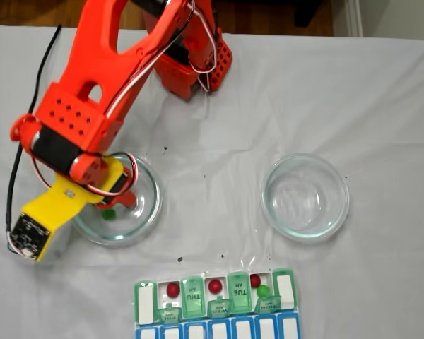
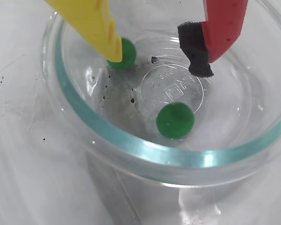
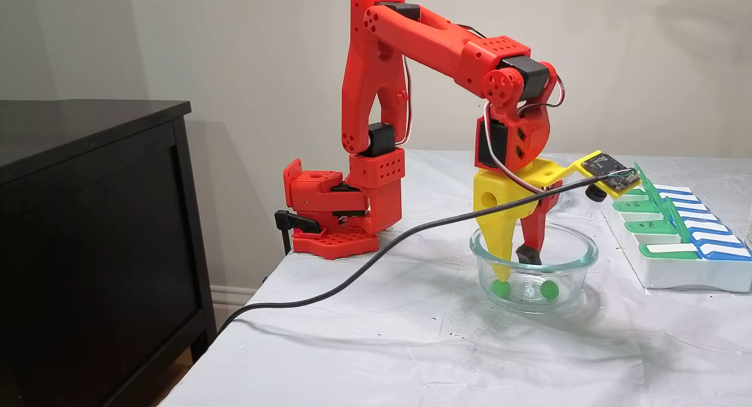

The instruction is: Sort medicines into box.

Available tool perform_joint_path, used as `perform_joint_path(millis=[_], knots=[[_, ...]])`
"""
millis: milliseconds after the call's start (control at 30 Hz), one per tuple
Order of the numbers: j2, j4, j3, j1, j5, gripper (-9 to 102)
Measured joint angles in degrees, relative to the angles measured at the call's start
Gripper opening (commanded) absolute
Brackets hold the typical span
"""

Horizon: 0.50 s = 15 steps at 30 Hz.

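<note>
Yellow-and-red gripper [image 2: 159, 58] down inside round clear glass dish [image 2: 145, 147], jaws spread, yellow fingertip [image 2: 107, 40] touching one green ball pill [image 2: 125, 52], second green pill [image 2: 175, 120] loose mid-floor, clear of the rim.
</note>
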Motion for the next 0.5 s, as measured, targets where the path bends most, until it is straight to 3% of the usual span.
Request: perform_joint_path(millis=[500], knots=[[-0.09, 3.16, 0.09, -0.35, 1.41, 28]])
